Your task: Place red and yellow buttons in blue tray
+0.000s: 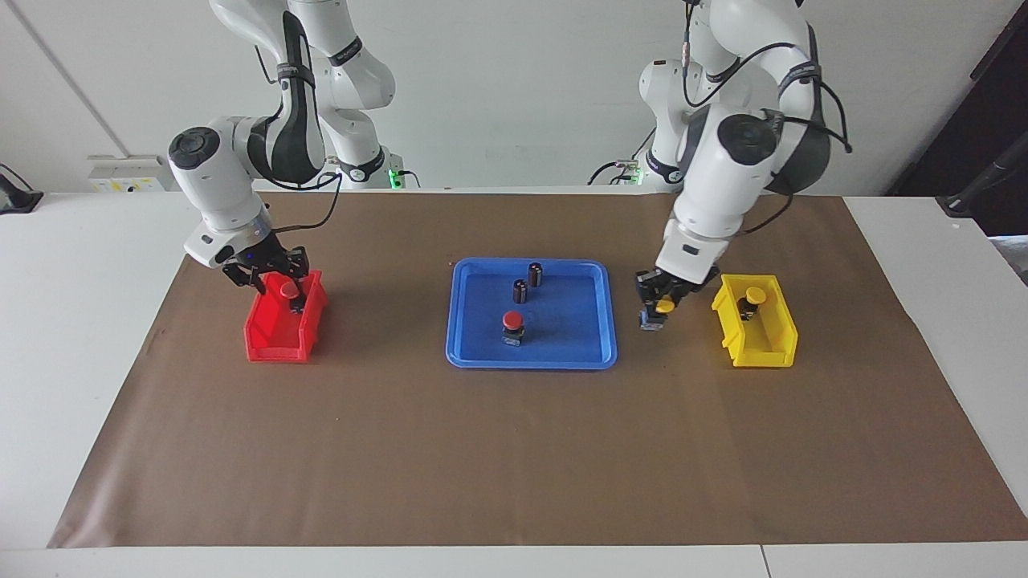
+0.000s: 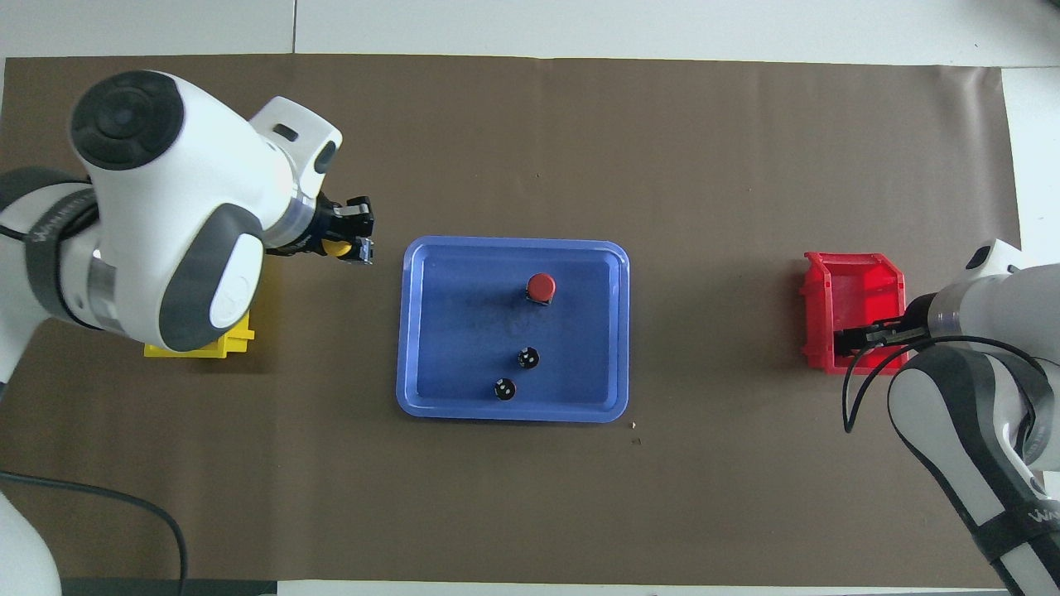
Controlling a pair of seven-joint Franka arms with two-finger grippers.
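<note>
The blue tray [image 1: 470,353] [image 2: 431,397] lies mid-table and holds one red button [image 1: 512,321] [image 2: 541,287]. My left gripper [image 1: 660,311] [image 2: 354,238] is shut on a yellow button [image 1: 665,305] [image 2: 335,247] and holds it over the paper between the tray and the yellow bin [image 1: 759,345]. A second yellow button [image 1: 755,295] stands in that bin. My right gripper [image 1: 283,295] [image 2: 857,338] is down in the red bin [image 1: 273,337] [image 2: 853,290], right at a second red button [image 1: 287,289].
Two dark brown capless cylinders [image 1: 535,274] [image 1: 520,291] stand in the tray, nearer to the robots than the red button. Brown paper [image 1: 514,449] covers the table. The left arm hides most of the yellow bin [image 2: 199,348] in the overhead view.
</note>
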